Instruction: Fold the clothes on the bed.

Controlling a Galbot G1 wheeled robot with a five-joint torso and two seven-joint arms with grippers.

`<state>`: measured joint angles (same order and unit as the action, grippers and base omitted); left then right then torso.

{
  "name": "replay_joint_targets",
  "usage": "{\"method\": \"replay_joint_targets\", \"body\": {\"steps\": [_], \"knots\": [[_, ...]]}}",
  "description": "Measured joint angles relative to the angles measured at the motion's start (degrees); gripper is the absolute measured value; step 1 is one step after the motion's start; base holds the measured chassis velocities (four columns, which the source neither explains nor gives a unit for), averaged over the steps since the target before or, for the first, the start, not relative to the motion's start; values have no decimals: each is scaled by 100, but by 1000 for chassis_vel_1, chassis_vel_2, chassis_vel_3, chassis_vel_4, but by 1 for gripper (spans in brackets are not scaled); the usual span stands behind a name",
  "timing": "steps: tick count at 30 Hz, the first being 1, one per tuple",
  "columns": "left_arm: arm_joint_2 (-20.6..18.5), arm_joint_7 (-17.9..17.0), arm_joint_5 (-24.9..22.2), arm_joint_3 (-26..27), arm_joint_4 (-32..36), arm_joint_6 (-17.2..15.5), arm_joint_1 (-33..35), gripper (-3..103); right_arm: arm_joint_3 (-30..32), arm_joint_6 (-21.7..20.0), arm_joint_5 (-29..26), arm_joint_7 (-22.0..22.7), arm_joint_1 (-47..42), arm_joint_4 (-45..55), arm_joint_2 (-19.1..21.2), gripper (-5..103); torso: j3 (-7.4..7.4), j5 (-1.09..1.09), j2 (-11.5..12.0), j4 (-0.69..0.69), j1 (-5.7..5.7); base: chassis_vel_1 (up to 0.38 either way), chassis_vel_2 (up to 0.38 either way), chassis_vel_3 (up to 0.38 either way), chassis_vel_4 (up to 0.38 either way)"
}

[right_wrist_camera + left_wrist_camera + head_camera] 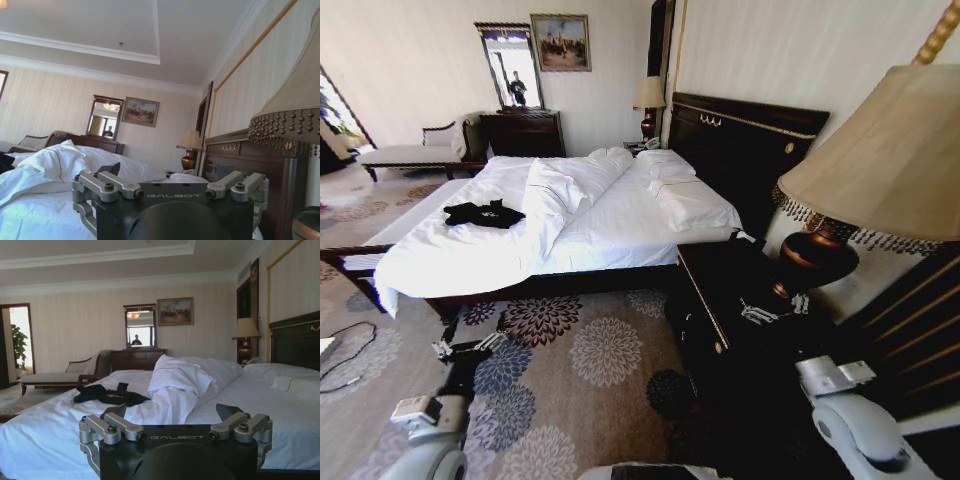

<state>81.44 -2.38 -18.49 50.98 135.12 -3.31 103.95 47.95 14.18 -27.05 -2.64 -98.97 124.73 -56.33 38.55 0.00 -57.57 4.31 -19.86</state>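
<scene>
Both grippers, left gripper (175, 412) and right gripper (167, 172), have silver screwed linkages on black housings lettered "GALBOT"; the arms are pale grey.

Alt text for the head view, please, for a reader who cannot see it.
A crumpled black T-shirt lies on the white bed, on the robot's left, beside a bunched duvet. The left gripper hangs over patterned carpet, jaws open; the right gripper hangs above a dark nightstand near a lamp.
</scene>
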Motion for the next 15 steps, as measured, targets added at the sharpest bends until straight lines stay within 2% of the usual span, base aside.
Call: {"method": "replay_joint_targets", "body": {"steps": [15], "knots": [[-43,2,-28,-19,-78,33,-52,100,-51,16,-3,-33,17,-68,-71,100,0,0,0,0,0,0,0,0,0]]}}
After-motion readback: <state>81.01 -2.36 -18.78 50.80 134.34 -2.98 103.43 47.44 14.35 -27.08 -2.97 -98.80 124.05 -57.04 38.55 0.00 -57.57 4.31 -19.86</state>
